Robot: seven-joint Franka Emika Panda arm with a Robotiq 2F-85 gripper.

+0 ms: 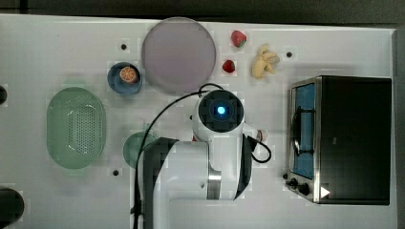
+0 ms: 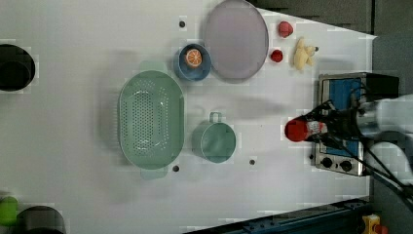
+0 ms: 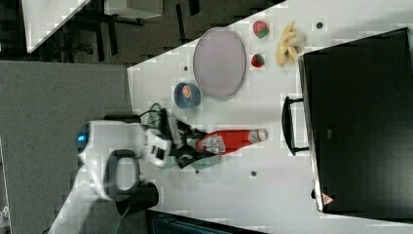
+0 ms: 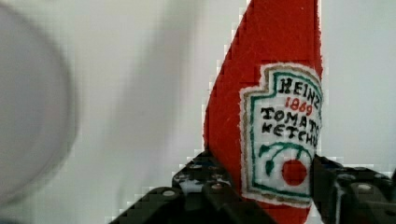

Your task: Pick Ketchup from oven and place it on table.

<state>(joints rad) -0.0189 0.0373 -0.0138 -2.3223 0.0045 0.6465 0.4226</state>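
Your gripper [image 3: 187, 146] is clamped on the ketchup [image 3: 229, 140], its black fingers [image 4: 205, 184] pressing the label end of the bottle from both sides in the wrist view, where the white label with "Heinz Tomato Ketchup" print sits between them. In the right view the bottle lies roughly horizontal, base in the gripper and white cap pointing toward the oven [image 3: 360, 117], with the cap stopping short of the oven's dark door handle [image 3: 287, 126]. The bottle looks lifted off the table [image 3: 272, 185] rather than resting on it, though you cannot confirm the gap from these angles. In the top view the arm's wrist covers most of the bottle, and you see just the cap end [image 1: 260, 135] poking out on the top view's right, between the arm and the oven [image 1: 353, 138]. In the left view the bottle's red base [image 2: 295, 130] faces the camera just to the left view's left of the oven [image 2: 343, 122]. The oven door appears closed, its bluish glass [image 1: 305, 129] flush in the silver frame. Elsewhere on the table [image 1: 57, 43] you have a green colander [image 1: 75, 128], a teal cup [image 2: 214, 140], a blue bowl holding an orange slice [image 1: 125, 76], a large grey plate [image 1: 178, 55], two strawberries [image 1: 238, 38] [image 1: 229, 66] and a bunch of bananas [image 1: 263, 62].
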